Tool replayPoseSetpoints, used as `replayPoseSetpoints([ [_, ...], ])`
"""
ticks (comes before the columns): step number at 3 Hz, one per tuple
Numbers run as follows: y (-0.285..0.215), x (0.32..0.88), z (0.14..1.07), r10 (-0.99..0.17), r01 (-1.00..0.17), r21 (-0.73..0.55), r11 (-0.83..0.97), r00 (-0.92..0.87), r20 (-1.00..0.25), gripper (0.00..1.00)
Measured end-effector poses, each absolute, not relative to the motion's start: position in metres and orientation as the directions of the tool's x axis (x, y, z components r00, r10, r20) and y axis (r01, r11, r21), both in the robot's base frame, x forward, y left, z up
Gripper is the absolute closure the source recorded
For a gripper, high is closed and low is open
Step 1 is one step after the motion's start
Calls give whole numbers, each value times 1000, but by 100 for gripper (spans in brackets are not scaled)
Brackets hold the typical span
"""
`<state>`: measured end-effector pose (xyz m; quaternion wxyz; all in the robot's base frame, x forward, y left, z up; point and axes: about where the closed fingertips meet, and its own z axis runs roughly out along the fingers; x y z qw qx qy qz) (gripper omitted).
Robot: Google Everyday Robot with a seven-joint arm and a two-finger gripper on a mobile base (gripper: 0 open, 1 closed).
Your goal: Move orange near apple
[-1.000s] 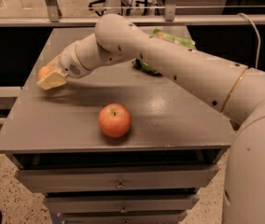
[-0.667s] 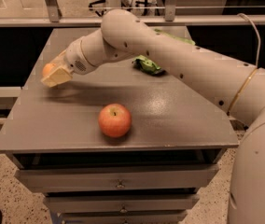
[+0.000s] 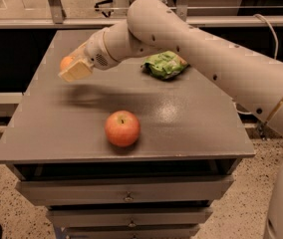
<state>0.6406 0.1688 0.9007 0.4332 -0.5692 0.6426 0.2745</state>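
Higher and a bit more to the right than a second ago. Now the gripper [image 3: 75,69] up over the far left part of the surface [image 3: 191,128], with a soft shadow under it. Jaws clamped on the orange [image 3: 66,62], half hidden behind a pale pad. Looks like a good lift and the start of the trip. Still well apart from the apple [image 3: 122,128], down near the front edge. Probably next: carry across and set down just beside.

Orange small, round, dull skin. Apple bigger, red with yellow, smooth, short dark stem in a dip. Both likely to roll. Surface flat, grey, a little shiny. Crinkly green bag [image 3: 165,64] at the back.
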Motion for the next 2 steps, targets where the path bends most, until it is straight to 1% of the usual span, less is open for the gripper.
replayPoseSetpoints([
  [1, 169, 641, 901, -494, -969, -140, 201, 23, -869, 100],
  [2, 147, 646, 907, -492, -964, -159, 213, 35, -870, 100],
])
